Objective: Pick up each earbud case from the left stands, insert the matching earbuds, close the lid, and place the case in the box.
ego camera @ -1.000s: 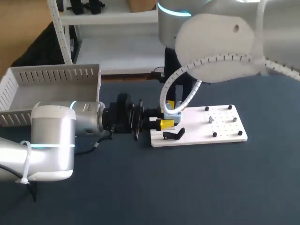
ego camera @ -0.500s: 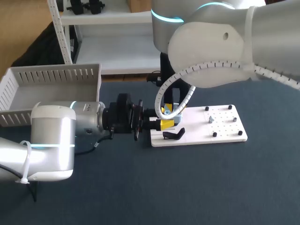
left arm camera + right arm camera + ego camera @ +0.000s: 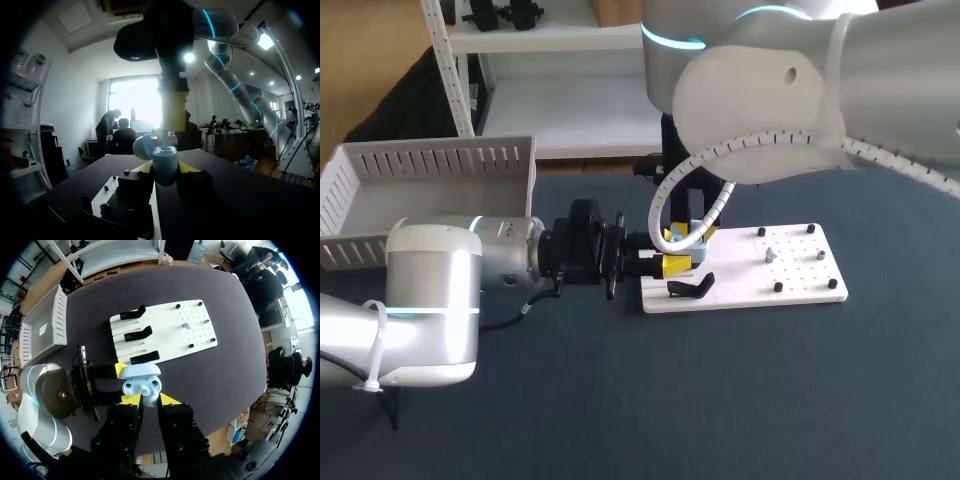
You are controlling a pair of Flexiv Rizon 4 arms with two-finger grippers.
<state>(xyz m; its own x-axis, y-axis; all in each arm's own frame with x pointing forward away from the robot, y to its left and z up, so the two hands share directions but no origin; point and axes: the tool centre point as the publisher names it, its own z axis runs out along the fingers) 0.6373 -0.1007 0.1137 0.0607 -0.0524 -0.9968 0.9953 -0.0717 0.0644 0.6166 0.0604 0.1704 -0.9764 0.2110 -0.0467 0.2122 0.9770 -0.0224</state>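
Note:
A pale blue earbud case [image 3: 696, 250] with its lid up is held over the white stand board's [image 3: 800, 285] left end. My left gripper [image 3: 672, 262] reaches in level from the left and is shut on its body [image 3: 165, 167]; the raised lid [image 3: 144, 146] leans to one side. My right gripper [image 3: 682, 234] comes straight down onto the open case [image 3: 142, 386]. Its yellow tips stand close together around a small pale blue earbud [image 3: 150, 399] at the case's mouth. Another earbud [image 3: 770, 254] lies between the board's pegs.
Three black stands sit on the board's left half; the nearest one [image 3: 690, 287] lies just in front of the held case. Black pegs [image 3: 778, 287] dot the right half. The white slatted box [image 3: 440, 160] stands at the table's back left.
My right arm's upper links have swung leftward over the board, and its gripper has shifted slightly above the case. My left arm and the case have stayed still.

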